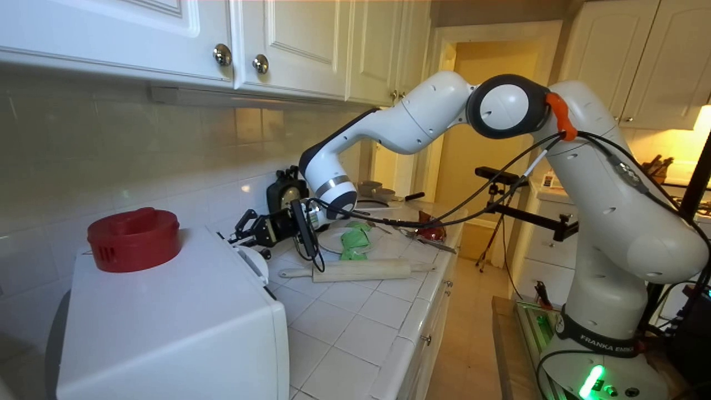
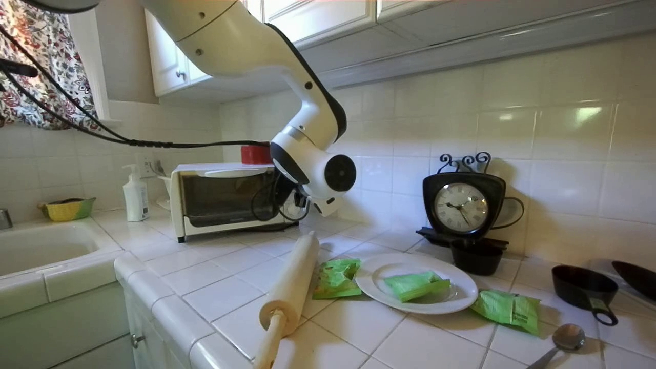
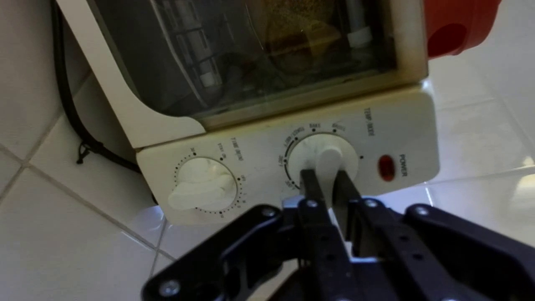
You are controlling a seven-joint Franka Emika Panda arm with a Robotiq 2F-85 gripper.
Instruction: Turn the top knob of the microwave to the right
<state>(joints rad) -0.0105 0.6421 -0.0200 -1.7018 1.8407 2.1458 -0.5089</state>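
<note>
Over the white tiled counter (image 1: 333,344), in an exterior view, the Franka arm (image 1: 502,105) is arching from the right; it could be prying rather than turning if it is swinging sideways. The task's microwave, looking more like a toaster oven (image 1: 178,311), is standing at the near left, and could be sliding if the arm is pushing while twisting. Farther off to its right a rolling pin (image 1: 364,270) is lying, which a sagging wrist could be knocking. A red round vessel (image 1: 133,241) is resting on the oven's left part; jolts could be shaking it off.

In the wrist view the black gripper (image 3: 326,172) is standing at the oven's front, its jaws sitting clamped, with no gap showing, on the raised ridge of the top TEMP/MODE knob (image 3: 328,161). Seemingly only the tips are holding, so a stiff dial could be slipping free. If the wrist's axis is sitting off the dial's centre, the ridge could be dragging sideways. The TIME knob (image 3: 205,184) is sitting near, to the left, and a wide sweep could be bumping it. Tiny printed marks (image 3: 288,148) are ringing the dial, but the fingers (image 3: 310,186) are covering part of it, so overturning could be passing unseen.
</note>
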